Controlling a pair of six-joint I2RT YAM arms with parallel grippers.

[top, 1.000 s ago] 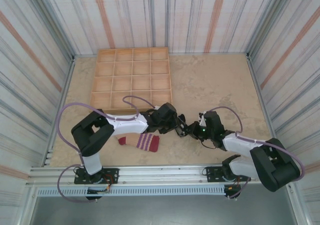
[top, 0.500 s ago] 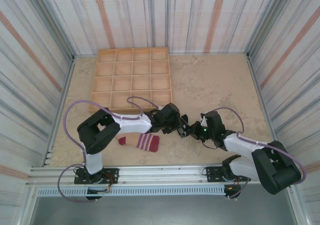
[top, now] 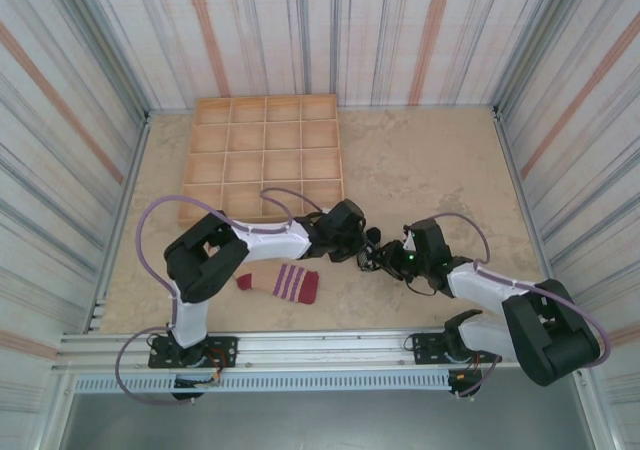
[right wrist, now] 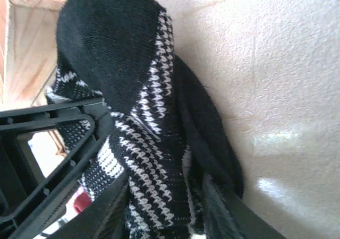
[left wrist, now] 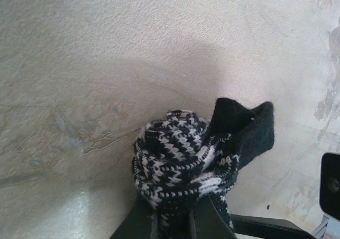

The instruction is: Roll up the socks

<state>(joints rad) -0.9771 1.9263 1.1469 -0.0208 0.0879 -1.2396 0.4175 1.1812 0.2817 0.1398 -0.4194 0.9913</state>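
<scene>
Fabric looks soft, light, springy. Black sock (left wrist: 183,159), rolled, sits on the surface (top: 430,170), pinched by left gripper (left wrist: 178,215); right gripper (right wrist: 167,212) straddles it, grip uncertain. Best hold: the roll's body, compressing layers.

The black sock (left wrist: 186,164) is a chunky knit cloth, fuzzy and matt, with white zigzag stitches worked into it. The beige sock (top: 280,283), around 7 o'clock in the top view, looks like soft cloth too, but it's too small to make out the weave. The tabletop (top: 430,170) is pale and grainy, kinda stone-like. It's mostly matt, though up close it has a few shiny patches. The tray (top: 265,160) at 11 o'clock is bare light wood, smooth with no gloss. The left hand (left wrist: 175,212) and right hand (right wrist: 164,207) look like matt black plastic. The rail (top: 330,342) at 6 o'clock is ribbed silvery metal, and the cables (top: 139,240) have a smooth purple plastic skin.
</scene>
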